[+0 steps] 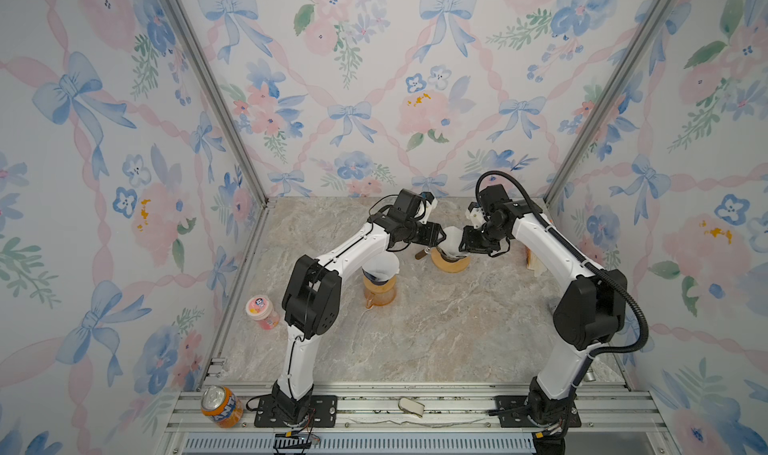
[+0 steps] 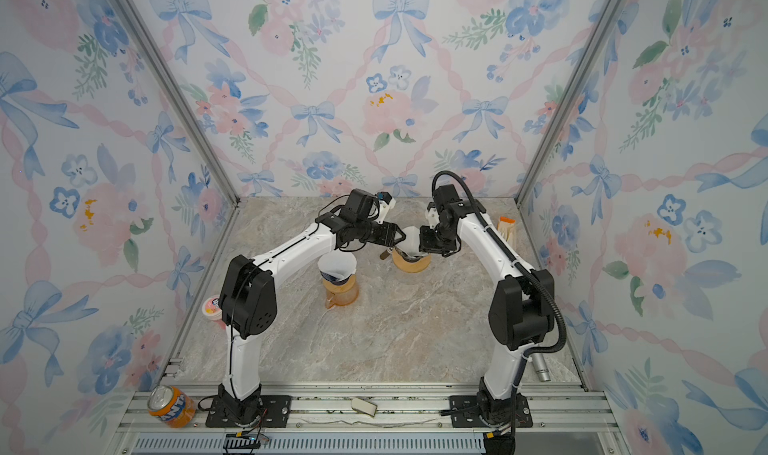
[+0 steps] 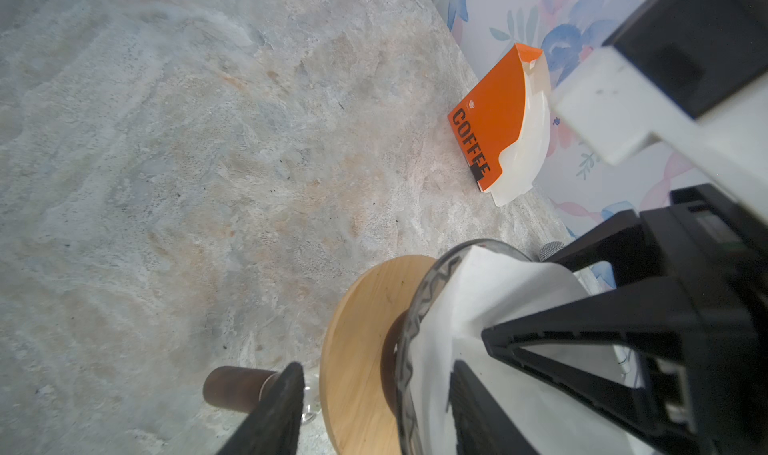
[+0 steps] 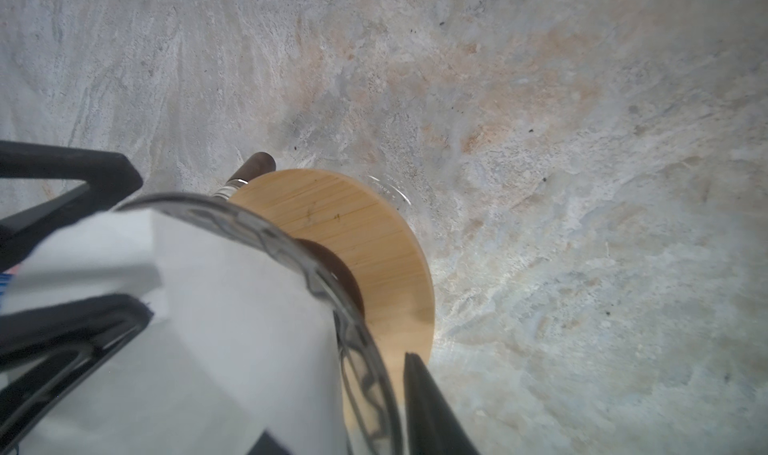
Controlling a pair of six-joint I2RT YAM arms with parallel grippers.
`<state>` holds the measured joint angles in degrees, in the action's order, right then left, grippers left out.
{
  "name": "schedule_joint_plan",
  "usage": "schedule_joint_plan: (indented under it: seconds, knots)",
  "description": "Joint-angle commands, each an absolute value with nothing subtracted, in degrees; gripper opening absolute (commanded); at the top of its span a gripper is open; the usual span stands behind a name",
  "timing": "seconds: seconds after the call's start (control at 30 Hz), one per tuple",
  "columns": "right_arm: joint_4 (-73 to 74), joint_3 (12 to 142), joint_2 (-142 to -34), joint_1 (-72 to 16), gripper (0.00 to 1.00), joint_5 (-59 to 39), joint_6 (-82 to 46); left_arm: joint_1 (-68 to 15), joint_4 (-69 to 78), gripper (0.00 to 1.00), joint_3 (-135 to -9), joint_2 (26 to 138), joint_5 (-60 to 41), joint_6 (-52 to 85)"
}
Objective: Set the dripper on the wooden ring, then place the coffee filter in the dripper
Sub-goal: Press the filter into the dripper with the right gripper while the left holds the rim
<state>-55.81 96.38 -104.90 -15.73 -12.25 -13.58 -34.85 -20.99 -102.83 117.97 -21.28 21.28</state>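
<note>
The dripper (image 1: 451, 265) is a glass cone on a round wooden collar (image 3: 357, 349) with a brown handle (image 3: 232, 388). It stands at the back middle of the table. A white coffee filter (image 1: 453, 237) sits inside the cone (image 4: 232, 307) and rises above its rim. My left gripper (image 3: 376, 365) is open: one finger is by the handle, the other inside the filter. My right gripper (image 4: 338, 394) is open too, with one finger outside the glass rim and the other down in the filter. In both top views the two grippers (image 1: 441, 236) (image 1: 463, 244) meet over the dripper.
An orange glass pitcher (image 1: 379, 293) holding another white filter stands under the left arm. An orange filter box (image 3: 494, 116) leans at the right wall. A pink jar (image 1: 262, 311) sits at the left edge, a Fanta can (image 1: 220, 405) on the front rail, a metal cylinder (image 2: 540, 367) at front right.
</note>
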Motion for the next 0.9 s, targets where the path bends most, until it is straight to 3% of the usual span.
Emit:
schedule_joint_plan:
  seconds: [0.0,0.63,0.87]
  knots:
    - [-55.4,95.6,-103.1,-15.1,0.4,-12.4,-13.7,-34.5,-22.0,0.57,-102.0,118.0,-20.9,21.2]
    - [-54.0,93.3,-102.0,-13.4,0.42,-15.0,-14.2,-34.4,-21.9,0.56,-100.9,116.5,-19.0,21.1]
    - [-50.6,93.2,-99.6,-13.8,0.48,-16.0,-14.0,-34.4,-22.0,0.57,-102.9,116.8,-20.4,21.5]
